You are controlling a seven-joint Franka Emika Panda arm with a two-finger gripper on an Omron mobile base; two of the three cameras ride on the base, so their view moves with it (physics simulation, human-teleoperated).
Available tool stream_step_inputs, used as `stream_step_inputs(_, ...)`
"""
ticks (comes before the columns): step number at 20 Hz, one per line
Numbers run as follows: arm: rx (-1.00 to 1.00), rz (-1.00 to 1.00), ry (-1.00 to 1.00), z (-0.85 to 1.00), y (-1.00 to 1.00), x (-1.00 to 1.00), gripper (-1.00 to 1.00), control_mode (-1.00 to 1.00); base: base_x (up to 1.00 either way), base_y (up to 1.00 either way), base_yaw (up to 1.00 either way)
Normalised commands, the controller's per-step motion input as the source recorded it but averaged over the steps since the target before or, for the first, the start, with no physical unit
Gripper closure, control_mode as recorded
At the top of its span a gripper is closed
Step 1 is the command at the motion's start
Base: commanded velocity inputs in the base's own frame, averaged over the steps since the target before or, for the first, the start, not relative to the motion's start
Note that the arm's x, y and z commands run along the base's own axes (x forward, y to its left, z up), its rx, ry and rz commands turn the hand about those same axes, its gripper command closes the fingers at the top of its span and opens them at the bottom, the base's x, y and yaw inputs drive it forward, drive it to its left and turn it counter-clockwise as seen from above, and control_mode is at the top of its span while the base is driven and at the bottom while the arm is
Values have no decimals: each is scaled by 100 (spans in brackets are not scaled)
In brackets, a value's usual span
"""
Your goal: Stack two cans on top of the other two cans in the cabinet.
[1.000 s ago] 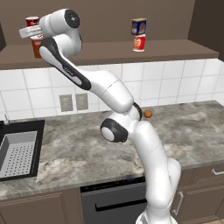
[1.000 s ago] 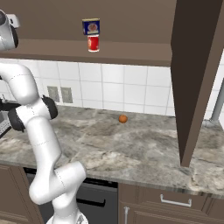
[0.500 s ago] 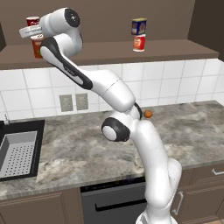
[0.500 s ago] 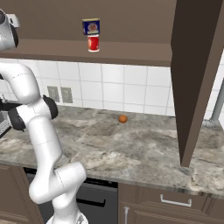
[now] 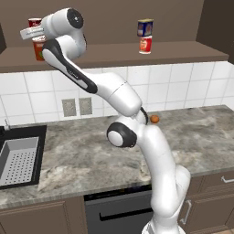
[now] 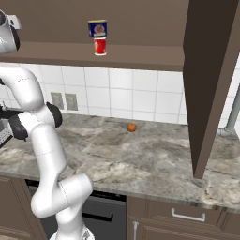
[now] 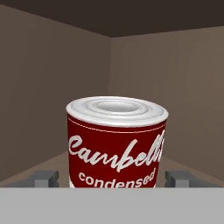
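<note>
The red-topped can (image 5: 34, 22) stands upright on the dull orange-red can (image 5: 39, 50) at the left end of the cabinet (image 5: 114, 55) ledge. My gripper (image 5: 28, 33) is around it, open. In the hand view the red-topped can (image 7: 116, 142) sits between my fingertips (image 7: 44, 178), with a small gap on the left side and the right tip close to its wall. The gripper (image 7: 113, 178) is level with the can's lower half. Further right on the ledge the dark blue can (image 5: 145, 27) rests on the bright red can (image 5: 145, 45); the same stack appears as the blue can (image 6: 97, 29) over the red can (image 6: 99, 46).
Below the ledge runs a white tiled wall with outlets (image 5: 77, 106) and a marble counter (image 5: 82, 155). A small orange (image 5: 155, 119) lies at the back of the counter. A sink (image 5: 18, 160) is at the left. A tall cabinet side panel (image 6: 206, 84) hangs at the right.
</note>
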Motion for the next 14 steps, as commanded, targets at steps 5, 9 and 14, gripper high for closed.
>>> stream_step_inputs(5,0,-1,0,0,0,0,-100,-100,0,0,0)
stream_step_inputs(9,0,-1,0,0,-6,-4,-100,-100,0,0,0)
stream_step_inputs(14,0,-3,2,0,-12,-15,-100,-100,0,0,0)
